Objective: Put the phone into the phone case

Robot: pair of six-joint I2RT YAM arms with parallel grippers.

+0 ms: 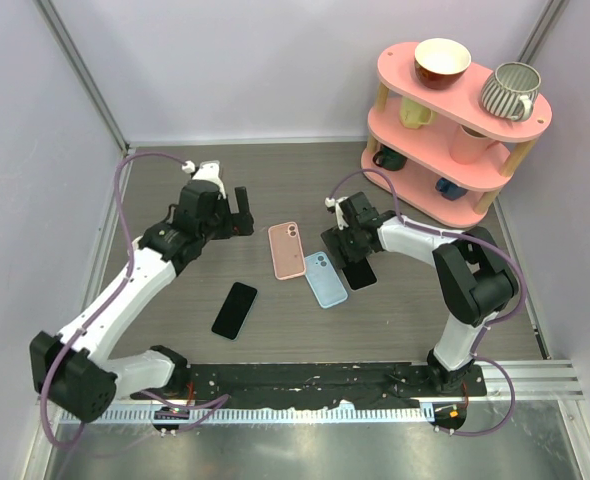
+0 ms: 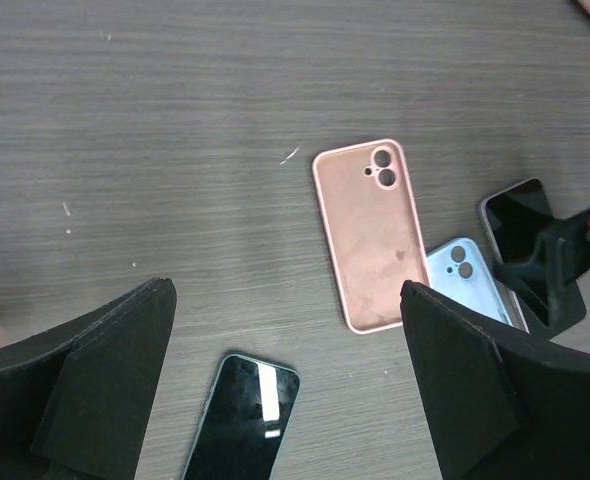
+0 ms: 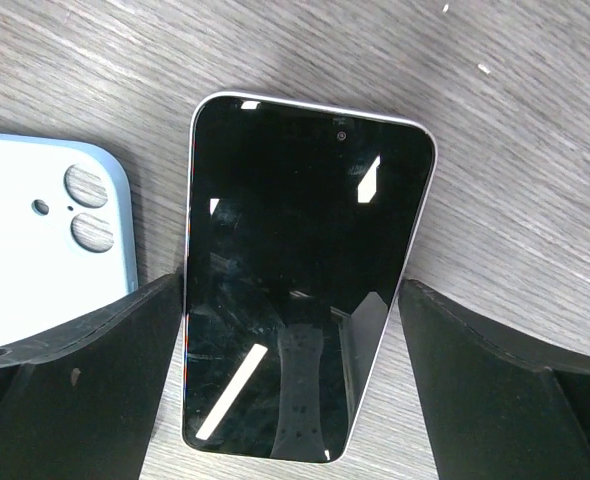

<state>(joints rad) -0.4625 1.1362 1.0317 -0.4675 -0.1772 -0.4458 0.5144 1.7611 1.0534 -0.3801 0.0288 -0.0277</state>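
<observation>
A black phone with a silver edge (image 3: 305, 270) lies flat on the table between my right gripper's (image 3: 290, 380) open fingers; the left finger sits close to its edge and the right finger does too. In the top view this phone (image 1: 362, 273) lies just below the right gripper (image 1: 349, 245). A light blue case (image 1: 325, 279) lies beside it and shows in the right wrist view (image 3: 45, 240). A pink case (image 1: 287, 250) lies to its left. A second black phone (image 1: 235, 310) lies nearer the front. My left gripper (image 1: 239, 213) is open and empty, held above the table.
A pink three-tier shelf (image 1: 465, 120) with several mugs and a bowl stands at the back right. In the left wrist view, the pink case (image 2: 368, 235), the blue case (image 2: 470, 280) and the second phone (image 2: 243, 420) lie below the open fingers.
</observation>
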